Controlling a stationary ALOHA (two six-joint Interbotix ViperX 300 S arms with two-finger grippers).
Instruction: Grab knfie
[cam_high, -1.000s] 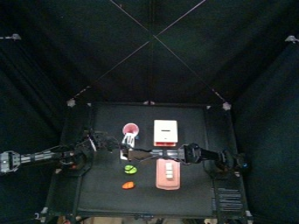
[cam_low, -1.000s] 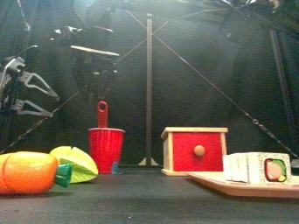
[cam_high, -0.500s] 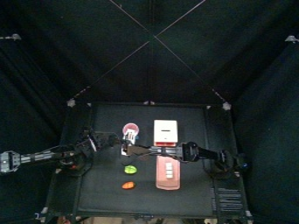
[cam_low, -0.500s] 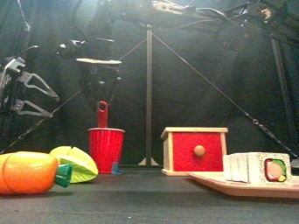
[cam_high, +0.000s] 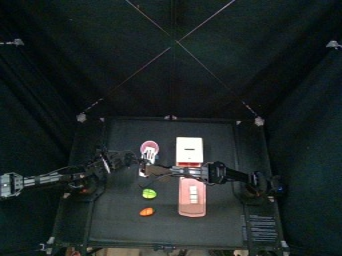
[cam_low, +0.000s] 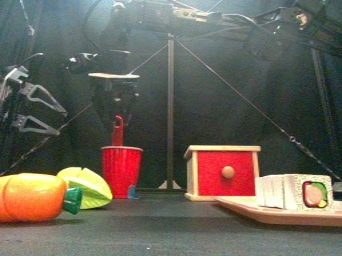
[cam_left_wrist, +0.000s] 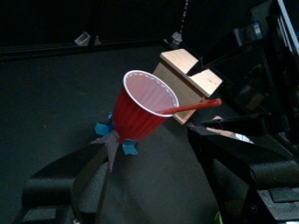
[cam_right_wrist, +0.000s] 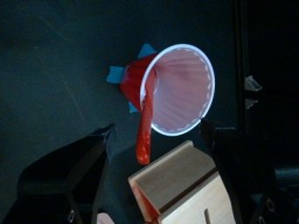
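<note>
The knfie (cam_low: 116, 131) is a slim red stick standing handle-up in a red cup (cam_low: 120, 170) at the table's left middle. From above, in the right wrist view, it leans on the cup's rim (cam_right_wrist: 146, 122). In the left wrist view it pokes sideways out of the cup (cam_left_wrist: 198, 105). My right gripper (cam_low: 114, 100) hangs open just above the handle, one jaw on each side, not touching it. My left gripper (cam_low: 27, 102) stands open off to the left of the cup (cam_high: 148, 151), holding nothing.
A red-fronted box (cam_low: 223, 172) stands right of the cup. A pink board (cam_low: 274, 211) carrying a sushi piece (cam_low: 297, 191) lies at the front right. An orange lump (cam_low: 30, 197) and a yellow-green lump (cam_low: 87, 185) sit at the front left.
My right gripper has moved over the cup and come down a little toward the knfie's handle. The left arm has stayed where it was.
</note>
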